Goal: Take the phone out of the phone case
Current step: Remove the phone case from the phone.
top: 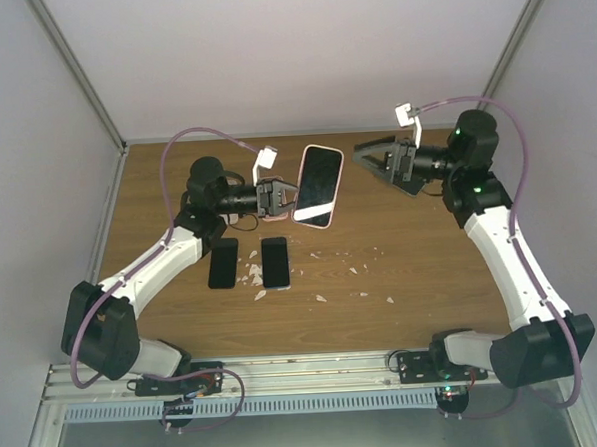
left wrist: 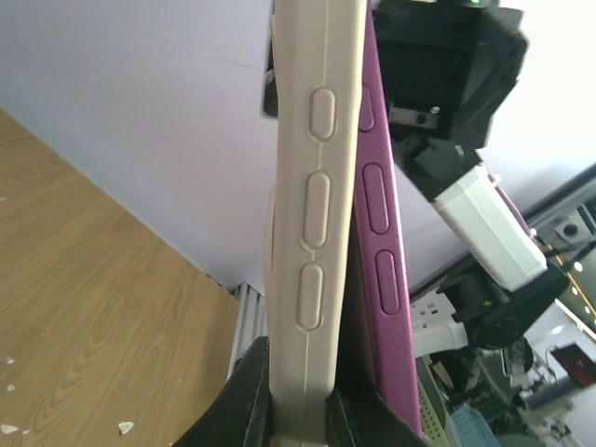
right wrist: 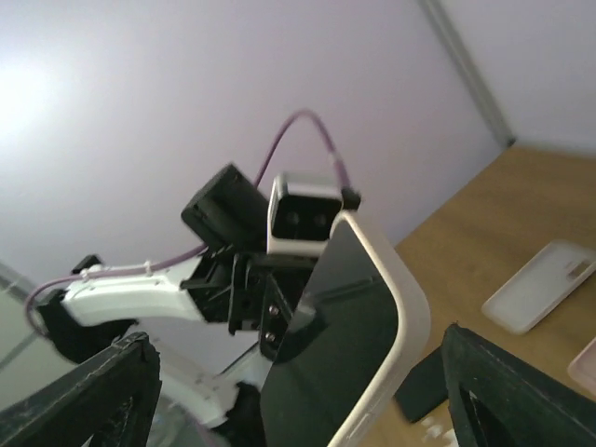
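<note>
Two hands, one phone [top: 319,185]. The left hand [top: 289,196] is clamped on the left long edge of the phone case [left wrist: 312,214] and holds it clear above the worktop [top: 421,267]. The screen faces up, with the long axis running away from the bases. The right hand [top: 363,156] is spread wide and empty, just beside the far-right corner, not touching. Judgement: the right hand's approach runs leftward, across the long axis.
</note>
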Robot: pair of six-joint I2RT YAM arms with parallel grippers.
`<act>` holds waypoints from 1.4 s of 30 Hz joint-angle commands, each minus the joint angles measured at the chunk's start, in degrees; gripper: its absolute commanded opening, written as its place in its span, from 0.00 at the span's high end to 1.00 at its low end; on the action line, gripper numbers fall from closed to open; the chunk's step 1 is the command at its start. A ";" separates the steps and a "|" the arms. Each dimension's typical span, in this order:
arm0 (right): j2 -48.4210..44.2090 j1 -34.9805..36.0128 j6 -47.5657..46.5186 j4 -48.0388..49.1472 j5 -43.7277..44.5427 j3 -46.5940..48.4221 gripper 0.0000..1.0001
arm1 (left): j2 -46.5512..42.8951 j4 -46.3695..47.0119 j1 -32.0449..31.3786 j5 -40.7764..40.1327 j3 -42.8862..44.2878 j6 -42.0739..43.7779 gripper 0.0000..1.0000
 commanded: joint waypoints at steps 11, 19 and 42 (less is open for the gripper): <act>-3.24 -1.19 -29.38 -18.88 12.24 10.57 0.04 | -1.66 -6.99 4.38 -7.90 1.11 -2.97 1.00; -3.97 8.13 -52.13 -27.45 29.92 13.27 0.05 | -1.54 -15.55 6.10 -16.33 1.64 -5.35 1.00; 5.18 28.78 -78.56 -22.88 57.71 10.42 0.12 | -0.37 -13.95 9.93 -18.91 -3.34 -16.30 1.00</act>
